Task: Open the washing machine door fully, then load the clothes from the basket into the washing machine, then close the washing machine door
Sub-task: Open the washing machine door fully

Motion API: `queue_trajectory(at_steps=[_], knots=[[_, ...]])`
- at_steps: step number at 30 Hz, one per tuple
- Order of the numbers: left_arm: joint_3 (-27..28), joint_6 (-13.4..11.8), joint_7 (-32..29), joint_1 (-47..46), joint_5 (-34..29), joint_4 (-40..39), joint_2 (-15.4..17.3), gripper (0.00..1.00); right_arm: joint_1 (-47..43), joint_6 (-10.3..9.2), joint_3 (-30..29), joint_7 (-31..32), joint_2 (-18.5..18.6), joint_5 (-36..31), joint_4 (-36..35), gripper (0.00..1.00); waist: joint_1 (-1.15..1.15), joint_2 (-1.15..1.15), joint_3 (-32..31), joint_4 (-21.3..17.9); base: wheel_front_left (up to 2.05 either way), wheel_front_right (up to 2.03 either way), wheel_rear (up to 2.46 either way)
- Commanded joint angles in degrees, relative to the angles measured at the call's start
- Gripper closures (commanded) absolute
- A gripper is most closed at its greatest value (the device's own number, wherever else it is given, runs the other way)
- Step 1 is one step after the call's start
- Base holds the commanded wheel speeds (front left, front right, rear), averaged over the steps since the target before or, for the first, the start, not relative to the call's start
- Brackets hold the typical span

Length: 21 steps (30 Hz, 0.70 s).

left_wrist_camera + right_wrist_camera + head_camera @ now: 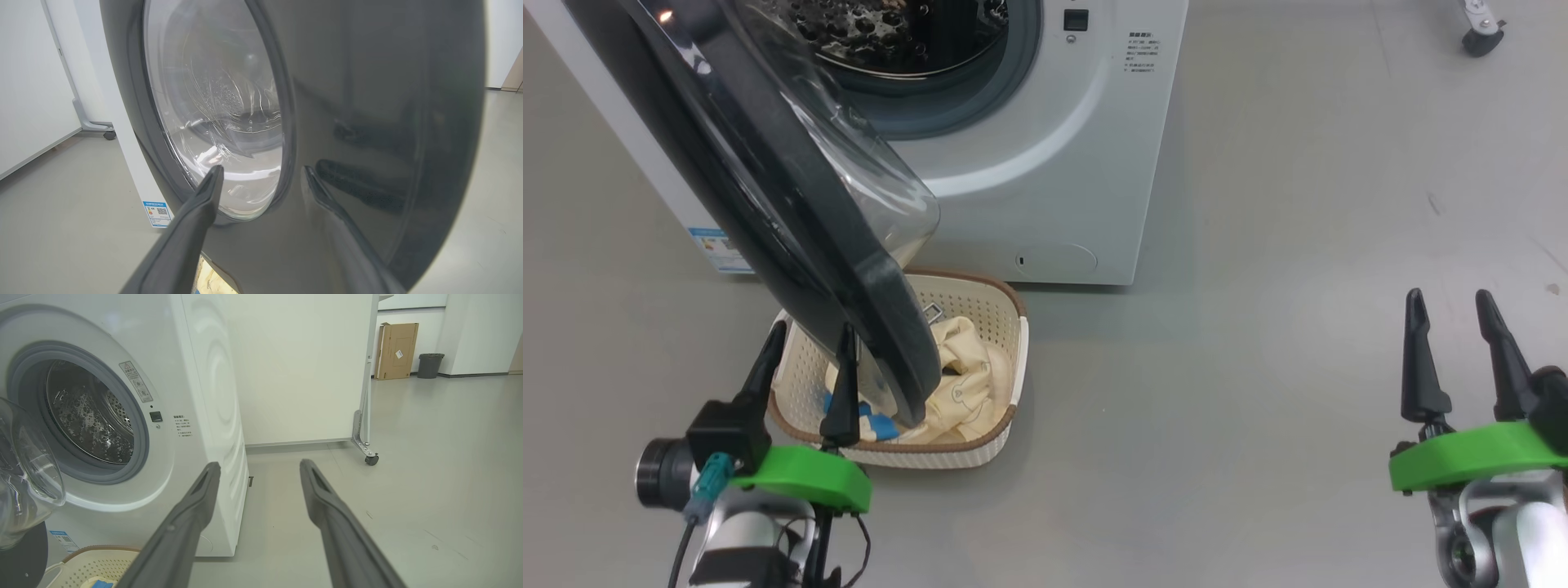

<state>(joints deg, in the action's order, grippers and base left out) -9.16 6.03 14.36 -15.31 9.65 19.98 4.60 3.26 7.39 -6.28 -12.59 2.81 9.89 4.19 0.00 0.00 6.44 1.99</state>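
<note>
The white washing machine (1054, 163) stands at the top of the head view, its steel drum (86, 416) exposed. The washing machine door (768, 188) is swung partway out, its black rim and glass bowl hanging over the basket (980, 310) on the floor in front. Cream clothes (964, 367) with blue patches lie in the basket, partly hidden by the door. My left gripper (814, 331) is open at the door's lower edge; the left wrist view has its fingers close to the door's outer face (367, 122). My right gripper (1448, 298) is open and empty over bare floor, far right.
A blue sticker (719, 249) marks the machine's lower left corner. A white wheeled panel with a caster (371, 459) stands behind the machine. A cardboard box (396, 351) and a dark bin (430, 365) sit far off by the wall. Grey floor stretches to the right.
</note>
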Motion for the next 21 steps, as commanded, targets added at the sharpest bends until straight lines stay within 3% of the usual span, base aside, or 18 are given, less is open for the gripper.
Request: queue_trajectory(at_steps=[1, 21], knots=[[2.15, -0.05, 0.63, -0.94, -0.22, -1.46, 1.47, 0.00, 0.44, 0.10, 1.20, 0.31, 0.21, -1.17, -2.81, 0.00, 0.00, 0.00, -0.23, -0.08, 0.00, 0.00, 0.00], [1.78, -0.26, 0.63, 0.39, 0.35, -0.69, 1.49, 0.00, -7.13, 0.10, 5.36, 2.53, 0.08, -1.41, -7.29, 0.00, 0.00, 0.00, -1.59, -0.24, 0.00, 0.00, 0.00]])
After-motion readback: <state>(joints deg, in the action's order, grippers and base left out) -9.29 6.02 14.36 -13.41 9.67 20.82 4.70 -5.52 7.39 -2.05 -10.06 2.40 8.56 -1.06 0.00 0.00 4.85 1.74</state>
